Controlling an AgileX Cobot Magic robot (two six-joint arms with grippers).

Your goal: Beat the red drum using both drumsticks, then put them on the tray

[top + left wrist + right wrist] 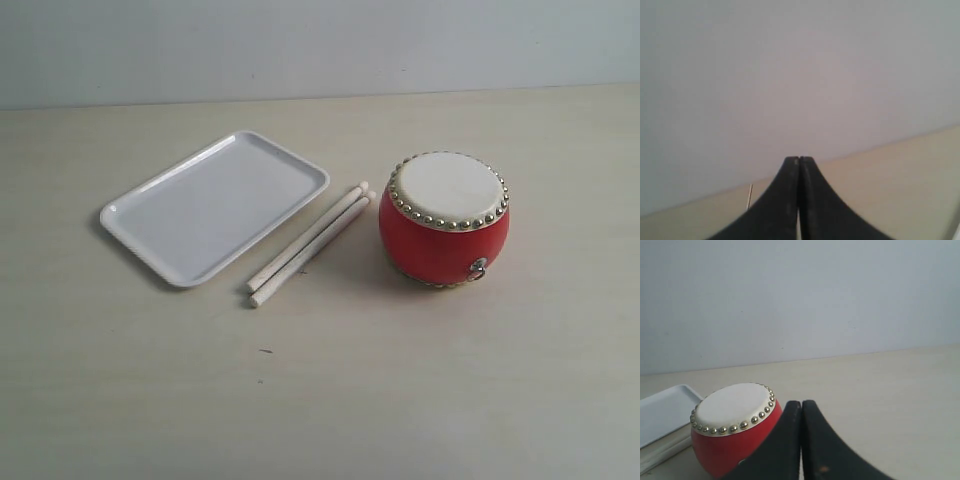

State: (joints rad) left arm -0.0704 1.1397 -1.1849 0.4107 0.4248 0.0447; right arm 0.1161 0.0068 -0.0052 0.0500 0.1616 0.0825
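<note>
Pale wood table [320, 400], plain grey wall behind. Left to right: tray [200, 215] far-left, nothing on it; drumsticks [308, 244] flat on the table, side by side and touching, angled between tray and drum; red drum [444, 222] upright on the right, skin up. No arm shows in the exterior view. Left gripper [799, 160] has its jaws pressed together, holding nothing. Right gripper [801, 402] is the same, with the drum close in front. We judge nothing has started, so pickup comes first. Next we need both jaws apart, one per stick, probably at opposite ends, since the sticks lie against each other.
</note>
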